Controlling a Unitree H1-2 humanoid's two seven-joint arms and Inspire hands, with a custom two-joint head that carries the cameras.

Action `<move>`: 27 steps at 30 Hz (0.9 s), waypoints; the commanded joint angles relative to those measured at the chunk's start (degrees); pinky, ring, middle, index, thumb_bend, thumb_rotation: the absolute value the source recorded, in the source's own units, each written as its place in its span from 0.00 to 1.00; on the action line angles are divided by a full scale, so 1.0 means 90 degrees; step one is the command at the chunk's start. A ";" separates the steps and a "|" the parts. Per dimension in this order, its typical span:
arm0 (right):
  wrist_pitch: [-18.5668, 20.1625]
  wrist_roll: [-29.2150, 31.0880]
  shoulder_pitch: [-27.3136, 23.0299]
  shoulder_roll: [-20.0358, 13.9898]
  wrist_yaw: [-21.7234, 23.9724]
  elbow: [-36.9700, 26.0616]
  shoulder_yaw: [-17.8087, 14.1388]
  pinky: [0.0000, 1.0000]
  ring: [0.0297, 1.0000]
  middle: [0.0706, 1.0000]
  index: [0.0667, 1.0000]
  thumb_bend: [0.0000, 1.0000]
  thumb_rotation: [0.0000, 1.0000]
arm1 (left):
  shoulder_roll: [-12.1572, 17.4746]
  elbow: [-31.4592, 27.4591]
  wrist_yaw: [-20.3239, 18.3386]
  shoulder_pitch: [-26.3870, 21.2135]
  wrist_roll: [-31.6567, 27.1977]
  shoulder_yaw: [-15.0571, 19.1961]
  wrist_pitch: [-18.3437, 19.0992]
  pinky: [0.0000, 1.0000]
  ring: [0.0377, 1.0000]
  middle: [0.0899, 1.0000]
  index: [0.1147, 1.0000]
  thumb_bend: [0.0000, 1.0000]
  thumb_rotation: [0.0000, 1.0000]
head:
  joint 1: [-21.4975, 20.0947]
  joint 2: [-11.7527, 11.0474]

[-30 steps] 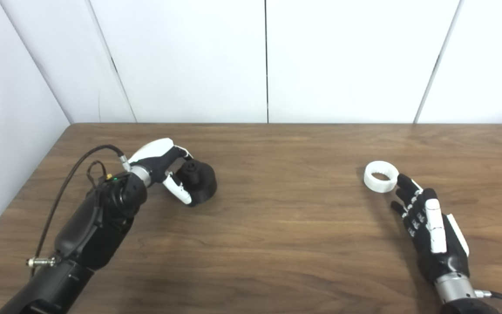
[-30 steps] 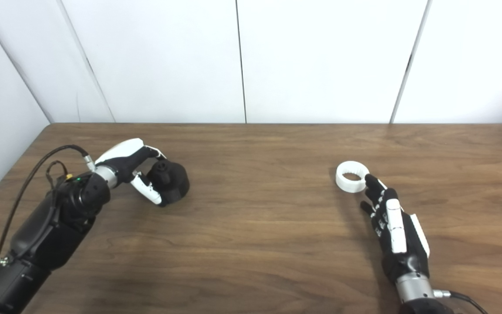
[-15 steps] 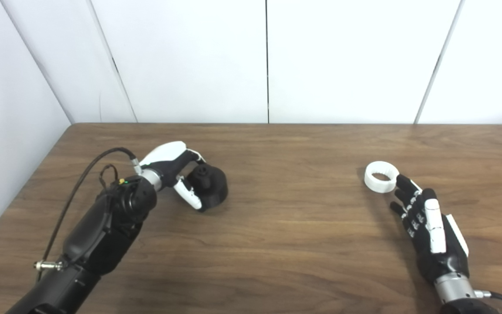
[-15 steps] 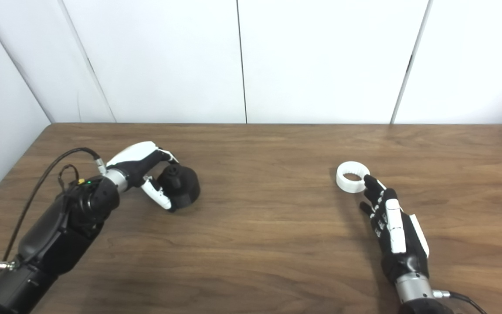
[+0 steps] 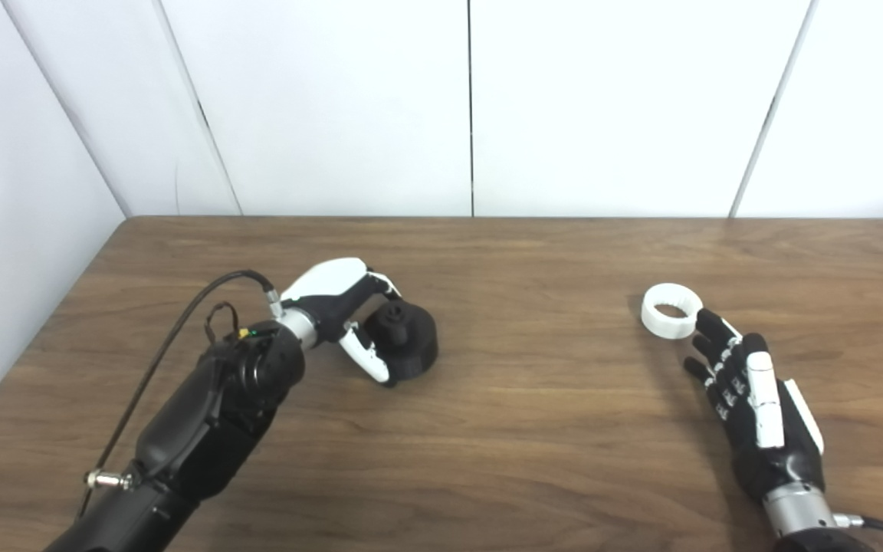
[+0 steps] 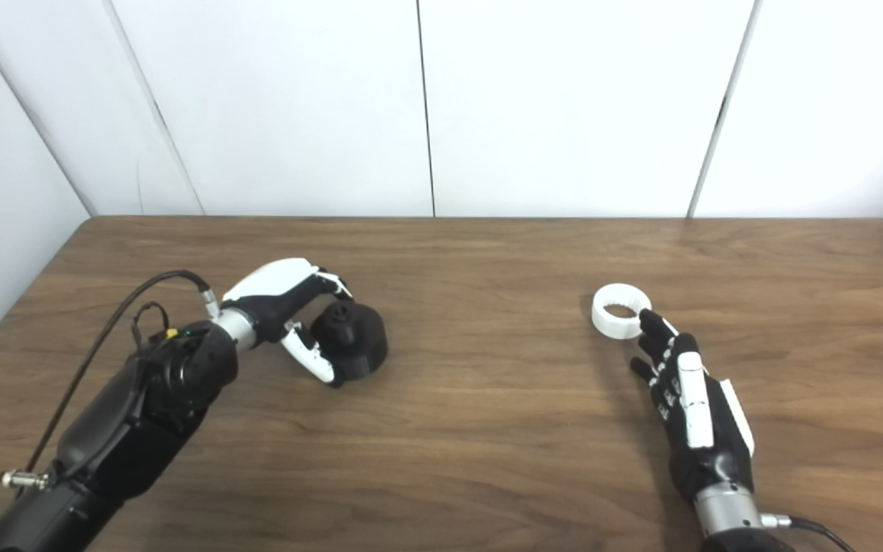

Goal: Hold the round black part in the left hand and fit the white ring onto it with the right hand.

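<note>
1. The left hand (image 5: 342, 307) has its fingers and thumb wrapped around the round black part (image 5: 407, 351), which sits at the hand's fingertip side, toward the middle of the desk (image 5: 533, 429). Whether the part rests on the wood or is just lifted off it I cannot tell.
2. The round black part is a squat, matte black cylinder with a smaller knob or hub standing up from its top face, and its axis looks roughly upright.
3. The right hand (image 5: 756, 399) is held on edge, thumb side up, well above the desk with its fingers spread apart and extended, holding nothing.
4. The white ring (image 5: 671, 310) lies flat on the desk directly beyond the right hand's fingertips (image 6: 650, 322); whether they are in contact with it is not clear in either view.
5. The ring is a short, wide white band with its open bore facing up, and the inner wall seems to carry fine ridges or teeth.
6. The relation the next move turns on: the ring is straight ahead of the right hand along the line of its fingers, so that hand is by far the nearer 1, while the left hand and its part are well apart from the ring, off to the right hand's inner side.
7. My judgement is that the right hand needs a short reach forward and down and a closing of fingers and thumb across the ring's outer wall before the 2 pieces can be brought together.
</note>
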 commanded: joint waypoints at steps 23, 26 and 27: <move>-0.0097 -0.0113 -0.0127 0.0157 -0.0127 -0.0227 0.0008 0.90 0.94 0.92 0.86 0.51 1.00 | -0.0140 -0.0945 -0.0659 0.0285 0.0138 -0.0733 -0.0377 0.92 1.00 0.93 0.63 0.85 0.17 | -0.0011 0.0084; -0.0080 -0.0190 -0.0137 0.0180 -0.0168 -0.0238 0.0036 0.89 0.94 0.92 0.86 0.52 1.00 | -0.0190 -0.1031 -0.0708 0.0320 0.0189 -0.0832 -0.0367 0.91 1.00 0.93 0.63 0.85 0.18 | -0.0028 0.0089; -0.0075 -0.0203 -0.0135 0.0191 -0.0184 -0.0249 0.0039 0.88 0.94 0.92 0.86 0.52 1.00 | -0.0208 -0.1055 -0.0723 0.0335 0.0201 -0.0865 -0.0390 0.91 1.00 0.93 0.63 0.86 0.19 | -0.0038 0.0088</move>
